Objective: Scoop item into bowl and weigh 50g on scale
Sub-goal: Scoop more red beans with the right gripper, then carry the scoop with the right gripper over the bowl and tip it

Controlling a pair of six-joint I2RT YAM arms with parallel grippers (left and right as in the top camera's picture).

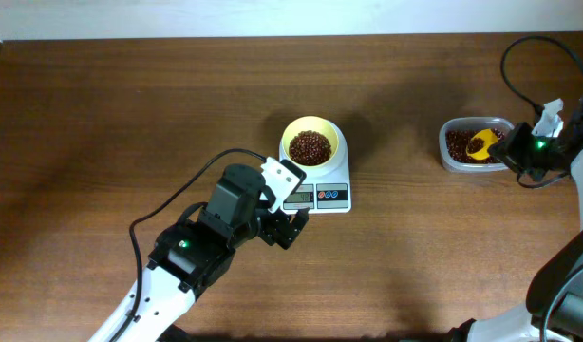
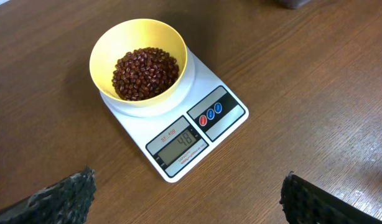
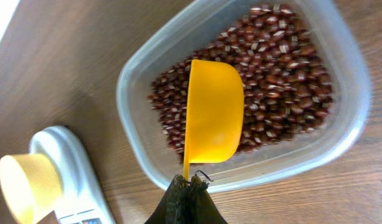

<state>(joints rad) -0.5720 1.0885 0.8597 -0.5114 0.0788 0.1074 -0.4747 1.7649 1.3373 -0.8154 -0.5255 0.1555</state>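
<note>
The left fingers (image 2: pixel 66 196) are spread wide and hold nothing, positioned above bare table (image 1: pixel 130 114) just in front of the scale (image 2: pixel 200 70). The right fingers (image 3: pixel 188 202) are closed on the thin handle of a yellow scoop (image 3: pixel 213 112). The scoop sits over the beans (image 3: pixel 284 74) in a clear tub (image 3: pixel 349 118); whether it touches them cannot be told. The tub stands at the right side of the table, well apart from the scale. The bowl (image 2: pixel 138 28) rests upright on the scale platform and holds a heap of beans that fills the lower part. The display (image 2: pixel 181 142) reads 48; a red and two blue buttons (image 2: pixel 209 113) sit beside it. The table is dark brown wood grain with a dull sheen. A pale strip (image 1: pixel 272 14) runs along its far edge. A black cable (image 1: pixel 168 214) loops across the table to the left arm.
</note>
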